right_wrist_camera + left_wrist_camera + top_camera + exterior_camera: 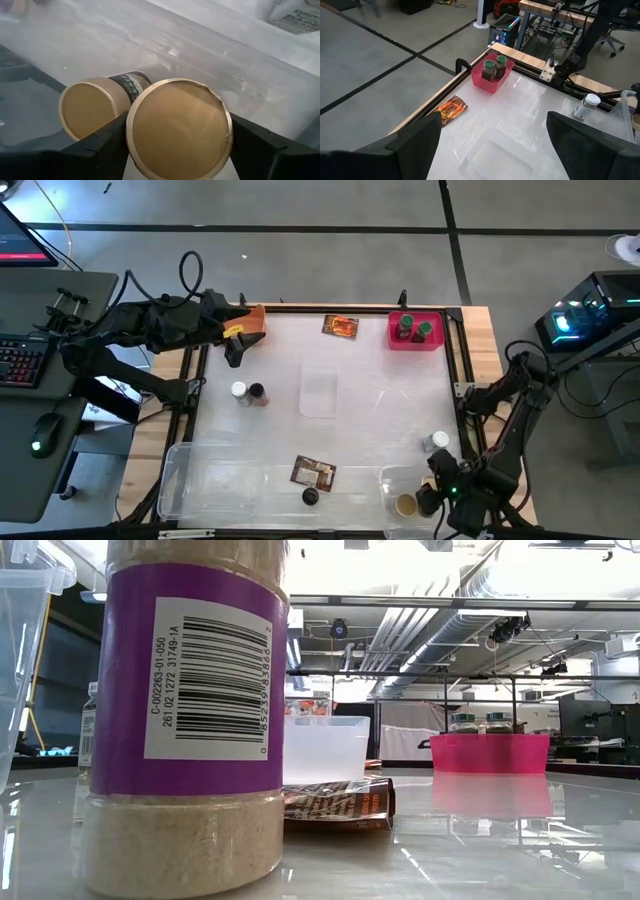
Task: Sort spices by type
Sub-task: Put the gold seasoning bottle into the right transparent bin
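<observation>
My right gripper point(432, 495) is at the near right corner, over a clear tray point(392, 476), shut on a tan-lidded spice jar point(180, 127). A second tan-lidded jar point(92, 110) stands close beside it point(405, 505). Two green-lidded jars point(413, 330) stand in the pink bin point(415, 344). A white-lidded jar point(238, 391) and a black-lidded jar point(257, 393) stand at the left. Another white-lidded jar point(436, 442) stands at the right. An orange packet point(340, 326) lies at the far edge. A brown packet point(313, 471) and a black-lidded jar point(310, 496) sit near the front. My left gripper point(235, 348) hangs open at the far left. My right gripper pinches the jar at its top, one finger point(100, 145) against each side of the tan lid's rim point(131, 131). The fingers come from above, pointing steeply down. The jar stays upright under them. Whether its base touches the tray cannot be seen.
An orange bin point(250, 320) sits under the left arm. A small clear tray point(318, 392) lies at the table's centre. A large clear tray point(215, 480) fills the near left. The black frame rails point(455, 370) border the white table.
</observation>
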`<state>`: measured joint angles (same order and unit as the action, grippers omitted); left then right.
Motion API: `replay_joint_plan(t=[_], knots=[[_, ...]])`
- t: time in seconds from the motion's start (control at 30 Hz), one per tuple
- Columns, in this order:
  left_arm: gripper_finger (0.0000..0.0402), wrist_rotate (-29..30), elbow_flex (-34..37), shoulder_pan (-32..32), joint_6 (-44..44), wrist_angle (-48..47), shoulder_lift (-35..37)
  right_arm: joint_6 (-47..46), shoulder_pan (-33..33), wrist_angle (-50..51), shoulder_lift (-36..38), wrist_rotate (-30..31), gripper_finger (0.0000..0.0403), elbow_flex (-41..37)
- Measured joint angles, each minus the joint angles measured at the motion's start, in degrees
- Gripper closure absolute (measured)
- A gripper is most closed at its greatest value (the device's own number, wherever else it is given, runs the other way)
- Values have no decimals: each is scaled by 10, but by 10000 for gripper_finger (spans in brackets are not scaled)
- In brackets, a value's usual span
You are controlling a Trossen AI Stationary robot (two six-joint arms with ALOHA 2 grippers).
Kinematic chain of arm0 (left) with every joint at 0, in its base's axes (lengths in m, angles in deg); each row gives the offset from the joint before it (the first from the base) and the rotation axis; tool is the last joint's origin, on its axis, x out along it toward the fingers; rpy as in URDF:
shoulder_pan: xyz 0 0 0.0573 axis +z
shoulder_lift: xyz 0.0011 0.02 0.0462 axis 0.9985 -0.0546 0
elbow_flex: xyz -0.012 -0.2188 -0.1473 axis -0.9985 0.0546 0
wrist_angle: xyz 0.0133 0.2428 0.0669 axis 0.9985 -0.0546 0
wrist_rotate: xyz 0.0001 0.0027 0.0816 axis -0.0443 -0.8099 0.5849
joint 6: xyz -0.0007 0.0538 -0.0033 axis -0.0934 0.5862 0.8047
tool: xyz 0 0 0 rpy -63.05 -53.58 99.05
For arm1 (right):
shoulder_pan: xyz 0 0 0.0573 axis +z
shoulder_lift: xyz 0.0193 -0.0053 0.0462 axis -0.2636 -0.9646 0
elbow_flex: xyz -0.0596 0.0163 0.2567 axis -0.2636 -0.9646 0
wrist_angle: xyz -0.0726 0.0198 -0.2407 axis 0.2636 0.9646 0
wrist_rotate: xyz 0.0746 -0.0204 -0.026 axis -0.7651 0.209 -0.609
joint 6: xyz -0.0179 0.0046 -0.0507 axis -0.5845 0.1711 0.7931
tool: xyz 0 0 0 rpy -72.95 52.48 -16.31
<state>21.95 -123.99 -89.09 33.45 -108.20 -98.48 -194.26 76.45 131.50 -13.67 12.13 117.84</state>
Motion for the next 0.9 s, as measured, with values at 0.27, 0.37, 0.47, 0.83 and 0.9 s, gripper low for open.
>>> replay_joint_plan(t=[0.27, 0.37, 0.47, 0.83, 0.9], knots=[[55, 0, 0, 0, 0, 0, 0, -4, -4, -2, -24, -54, 130, 0], [55, 0, 0, 0, 0, 0, 0, -3, -4, 0, -34, -53, 130, 0], [55, 0, 0, 0, 0, 1, 0, -1, -4, 1, -41, -38, 130, 0], [55, 0, 0, 0, 0, 2, 0, 12, -12, 2, -51, -8, 117, -1], [55, 0, 0, 0, 0, 2, 0, 12, -12, 2, -51, -9, 118, -1]])
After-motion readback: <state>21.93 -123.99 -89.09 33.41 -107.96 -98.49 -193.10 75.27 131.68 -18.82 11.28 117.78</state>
